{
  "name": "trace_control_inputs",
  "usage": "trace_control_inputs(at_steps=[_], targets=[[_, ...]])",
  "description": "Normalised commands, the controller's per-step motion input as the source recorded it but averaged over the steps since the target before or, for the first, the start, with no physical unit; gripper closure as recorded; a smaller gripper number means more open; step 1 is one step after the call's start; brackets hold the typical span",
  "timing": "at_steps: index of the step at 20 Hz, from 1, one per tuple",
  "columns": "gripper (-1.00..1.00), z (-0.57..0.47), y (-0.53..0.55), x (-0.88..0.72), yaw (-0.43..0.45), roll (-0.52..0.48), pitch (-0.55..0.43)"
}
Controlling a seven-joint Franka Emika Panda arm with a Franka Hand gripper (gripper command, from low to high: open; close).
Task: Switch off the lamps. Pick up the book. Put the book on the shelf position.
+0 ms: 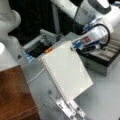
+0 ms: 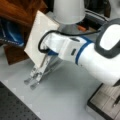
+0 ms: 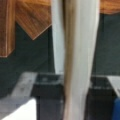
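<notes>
Edge-on in wrist view, the flat white spiral-bound notebook is held up clear of the silvery metal stand strips; the gripper pinches its side edge, reddish-brown wood board off front view's left.

White spiral-bound book tilted, apart from wood-grain shelf position

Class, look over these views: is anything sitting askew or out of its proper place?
Yes. The book hangs tilted above the metal stand, not flat on the shelf position. The gripper is at its side edge; the wrist view shows the book edge-on between the fingers.
</notes>
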Motion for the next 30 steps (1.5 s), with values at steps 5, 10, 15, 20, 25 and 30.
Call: trace_control_inputs(at_steps=[5,10,15,20,25,30], targets=[[1.00,0.24,0.09,0.23,-0.460,-0.159,0.101],[1.00,0.11,0.12,0.31,-0.532,-0.152,0.098],[1.00,0.03,0.13,0.37,-0.528,-0.141,0.107],[1.00,-0.02,0.12,0.40,-0.609,-0.149,0.065],[1.00,-0.02,0.10,0.37,-0.629,-0.154,0.060],[1.00,-0.01,0.08,0.32,-0.573,-0.105,0.062]])
